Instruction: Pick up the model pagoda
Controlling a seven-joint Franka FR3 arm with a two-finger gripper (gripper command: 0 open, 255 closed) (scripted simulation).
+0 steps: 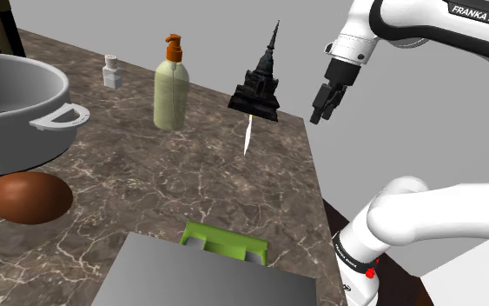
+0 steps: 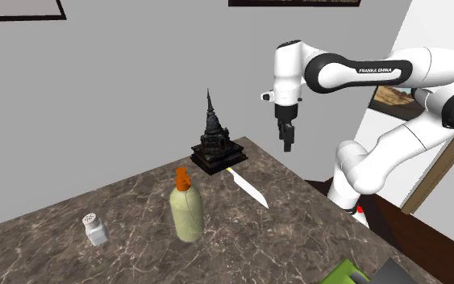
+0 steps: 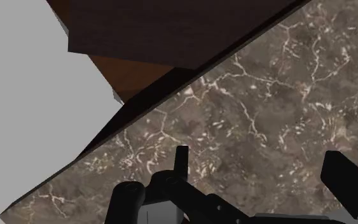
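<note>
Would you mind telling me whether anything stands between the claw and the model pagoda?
Nothing visible does. The open claw hangs in the air beside the pagoda; the knife lies flat on the table by the pagoda's base, lower than the claw.

A brown marble counter [image 1: 190,182] holds a pot [image 1: 12,113], a rounded brown object [image 1: 28,197], a shaker [image 1: 111,71], a soap bottle [image 1: 171,87] and a dark pagoda [image 1: 260,83]. A knife [image 1: 248,135] lies by the pagoda, and a green object [image 1: 225,242] adjoins a grey slab [image 1: 199,274].
</note>
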